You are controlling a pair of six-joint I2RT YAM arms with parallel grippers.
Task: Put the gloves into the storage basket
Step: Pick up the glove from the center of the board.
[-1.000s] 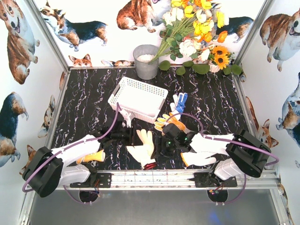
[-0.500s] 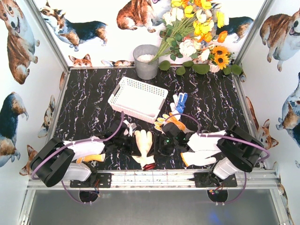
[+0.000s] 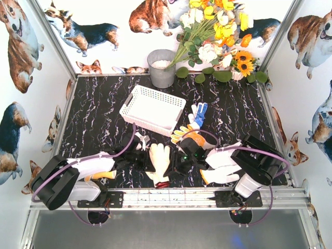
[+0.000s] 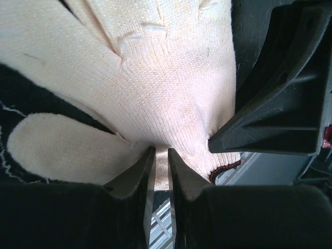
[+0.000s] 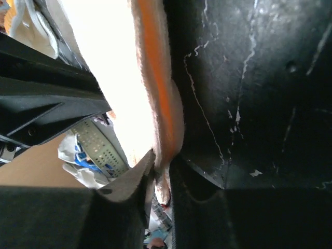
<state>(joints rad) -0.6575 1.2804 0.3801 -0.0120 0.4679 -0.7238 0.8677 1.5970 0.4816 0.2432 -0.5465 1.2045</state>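
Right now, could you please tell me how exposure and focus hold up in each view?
Top external: even light, sharp. Left wrist: knit of the cream glove crisp, fingers soft. Right wrist: that glove blown out white, table dark.

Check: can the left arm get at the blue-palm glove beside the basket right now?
Probably not. The left claw is shut on the cream glove, and the yellow glove and right claw crowd its path to the blue-palm glove.

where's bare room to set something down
Bare table left of the storage basket, and right of the blue-palmed glove in front of the flowers. Crowded at the near middle around the cream glove.
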